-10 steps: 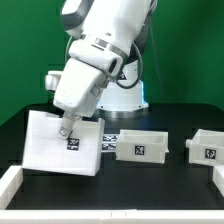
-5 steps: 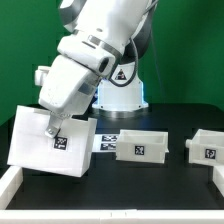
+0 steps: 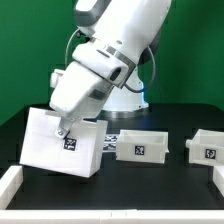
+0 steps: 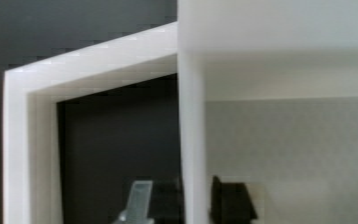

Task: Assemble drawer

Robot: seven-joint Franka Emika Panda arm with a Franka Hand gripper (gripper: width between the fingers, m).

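On the exterior view's left of the black table (image 3: 180, 185), the white Panda arm (image 3: 110, 50) leans down from its base at the far side. Its wrist slopes steeply toward the near left, and the gripper (image 3: 64, 128) meets the top edge of the large hollow glossy white plastic casing (image 3: 45, 150) of the drawer. The jaws are clenched on that thin upper wall (image 4: 194, 120). In the wrist view it runs down between the two fingers (image 4: 142, 203), one grey and one dark, one on each face.

The casing stands at a slant to the camera, with its black-and-white square tag (image 3: 71, 143) just below the gripper. To its right, apart from it, stand two low white tray boxes: the middle tray box (image 3: 145, 146) and the right tray box (image 3: 207, 146), which the right edge cuts off.

The marker board (image 3: 108, 139) shows only as a sliver between the casing and the middle tray box. The arm's upper links leave the frame at the top. The casing's base does not lie flat on the table. A white bar (image 3: 10, 183) at the near left is also cut off by the frame.
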